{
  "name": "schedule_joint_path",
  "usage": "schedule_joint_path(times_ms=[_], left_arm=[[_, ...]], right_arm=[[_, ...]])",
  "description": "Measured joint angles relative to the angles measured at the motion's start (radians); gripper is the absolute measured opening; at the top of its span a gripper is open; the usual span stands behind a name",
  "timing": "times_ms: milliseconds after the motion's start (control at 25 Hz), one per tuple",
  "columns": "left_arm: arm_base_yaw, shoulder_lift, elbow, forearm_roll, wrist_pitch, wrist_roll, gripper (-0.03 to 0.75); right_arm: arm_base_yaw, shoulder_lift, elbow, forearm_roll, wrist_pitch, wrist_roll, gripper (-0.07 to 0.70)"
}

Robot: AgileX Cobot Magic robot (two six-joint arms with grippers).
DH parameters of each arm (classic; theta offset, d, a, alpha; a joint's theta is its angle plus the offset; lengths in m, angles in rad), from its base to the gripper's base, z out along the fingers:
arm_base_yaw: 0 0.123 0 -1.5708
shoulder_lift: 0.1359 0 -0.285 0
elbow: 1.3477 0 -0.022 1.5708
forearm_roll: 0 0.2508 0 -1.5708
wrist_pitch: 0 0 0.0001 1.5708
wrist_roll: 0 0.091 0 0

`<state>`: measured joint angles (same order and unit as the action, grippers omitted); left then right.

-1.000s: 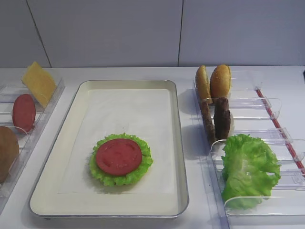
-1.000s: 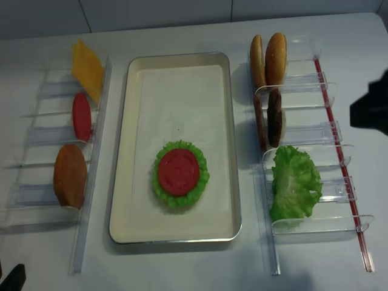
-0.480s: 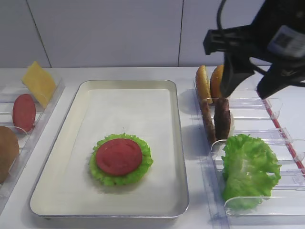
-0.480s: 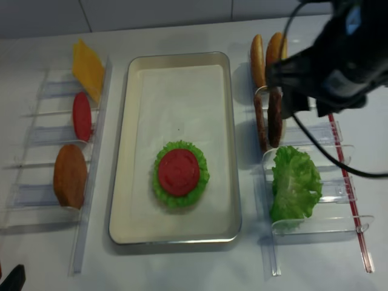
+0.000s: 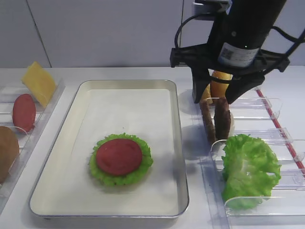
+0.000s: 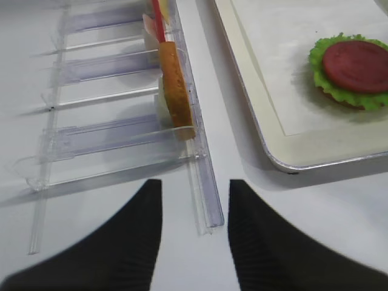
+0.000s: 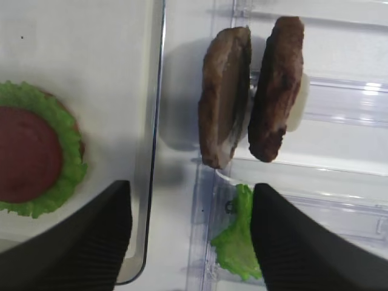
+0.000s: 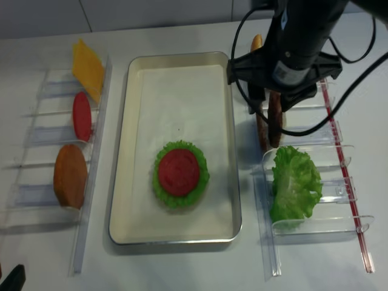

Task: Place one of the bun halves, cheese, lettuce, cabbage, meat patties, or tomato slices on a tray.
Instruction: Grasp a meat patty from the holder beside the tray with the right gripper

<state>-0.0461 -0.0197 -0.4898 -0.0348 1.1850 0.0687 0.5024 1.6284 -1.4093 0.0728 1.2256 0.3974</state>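
Note:
On the cream tray (image 5: 180, 143) lies a lettuce leaf with a tomato slice (image 5: 119, 156) on top. Two meat patties (image 7: 225, 97) stand on edge in the right rack. My right gripper (image 5: 217, 95) hangs open just above them, one finger on either side, touching nothing; the open gripper (image 7: 191, 200) shows the same in the wrist view. Bun halves (image 5: 220, 81) behind it are partly hidden. My left gripper (image 6: 195, 194) is open and empty over the table by the left rack's near end. No cabbage is in view.
The left rack (image 8: 91, 176) holds cheese (image 8: 86, 68), a tomato slice (image 8: 81, 116) and a breaded patty (image 8: 70, 176). Loose lettuce (image 5: 250, 169) fills the near slots of the right rack (image 5: 281, 136). A red strip runs along that rack's outer side.
My right arm has come in from the right and settled lower over the meat patties, jaws open throughout. Nothing on the tray or racks has moved.

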Motion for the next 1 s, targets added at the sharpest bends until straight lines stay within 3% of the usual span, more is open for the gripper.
schedule_joint_path(times_ms=[520, 1000], left_arm=[[0.0, 0.0, 0.0, 0.001, 0.0, 0.0, 0.274], [0.0, 0.0, 0.0, 0.001, 0.0, 0.0, 0.274]], right_arm=[[0.0, 0.093, -0.011, -0.017, -0.076, 0.0, 0.427], [0.0, 0.178, -0.011, -0.047, -0.085, 0.0, 0.427]])
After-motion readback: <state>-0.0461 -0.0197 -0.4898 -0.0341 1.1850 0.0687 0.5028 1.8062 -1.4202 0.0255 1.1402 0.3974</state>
